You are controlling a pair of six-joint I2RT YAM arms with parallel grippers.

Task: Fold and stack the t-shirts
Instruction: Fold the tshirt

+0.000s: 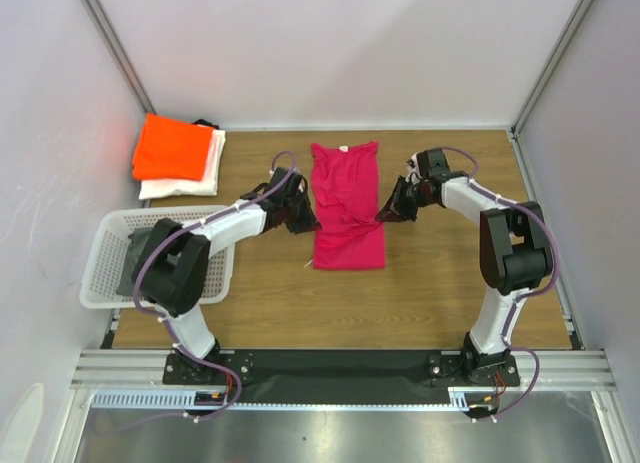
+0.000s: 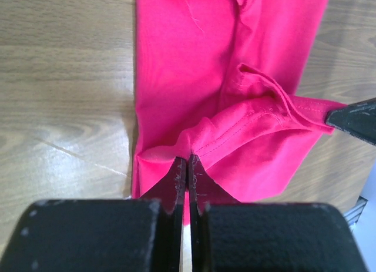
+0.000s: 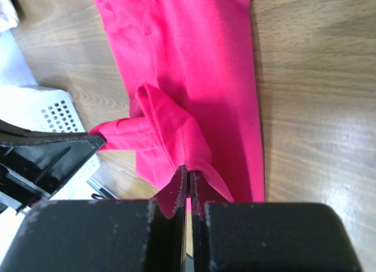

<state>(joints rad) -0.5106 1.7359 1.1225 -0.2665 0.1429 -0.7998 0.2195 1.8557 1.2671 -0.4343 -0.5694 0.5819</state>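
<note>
The magenta-pink t-shirt lies folded into a narrow strip in the middle of the table, collar end far. My left gripper is at its left edge, shut on a pinch of the pink cloth; the pinch is at my left gripper's tips. My right gripper is at the shirt's right edge, also shut on the pink cloth, with its tips on a raised fold. The folded orange t-shirt lies on the folded white t-shirt at the far left.
A white lattice basket stands at the left beside the left arm, with something dark inside. The basket also shows in the right wrist view. Walls close the table at the left, back and right.
</note>
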